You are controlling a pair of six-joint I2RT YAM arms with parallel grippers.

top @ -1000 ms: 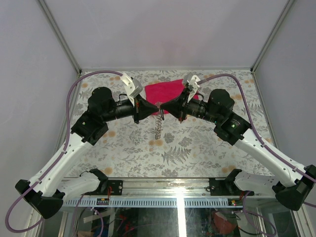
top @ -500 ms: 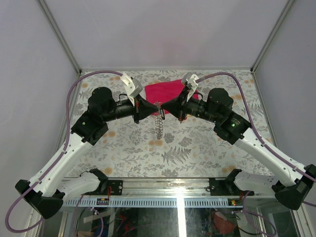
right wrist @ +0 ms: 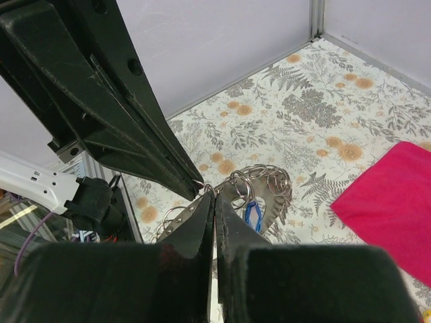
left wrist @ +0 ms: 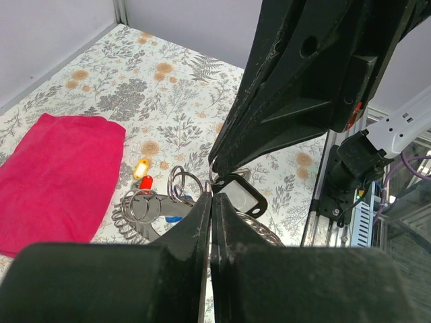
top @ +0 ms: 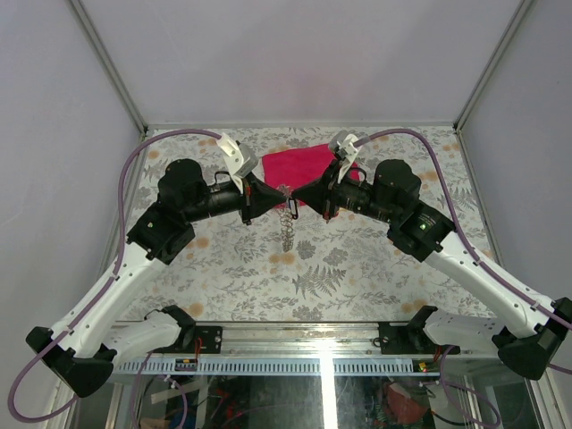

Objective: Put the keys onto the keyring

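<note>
1. Looking in from the near edge, the hanging bunch (top: 286, 228) of rings and keys dangles over the middle of the table (top: 357, 268). If either arm jerks, I reckon it swings and twists the wire out of line. Whether its low end touches the table I cannot tell.
2. Above it, the left claw (top: 273, 197) and right claw (top: 296, 196) meet tip to tip, both pinched fully closed on thin wire at the top of the bunch. The keyring (left wrist: 174, 180) is in that bunch, just below the tips. Pulling apart too hard, or a slack pinch, could drop the lot.
3. Which claw grips the keyring and which a key I cannot make out. The fingers cover the join, and the coils overlap a dark tag (left wrist: 240, 195).
4. Farther back, a pink cloth (top: 299, 163) lies by the far edge, and a dropped bunch could land on it and snag.
</note>
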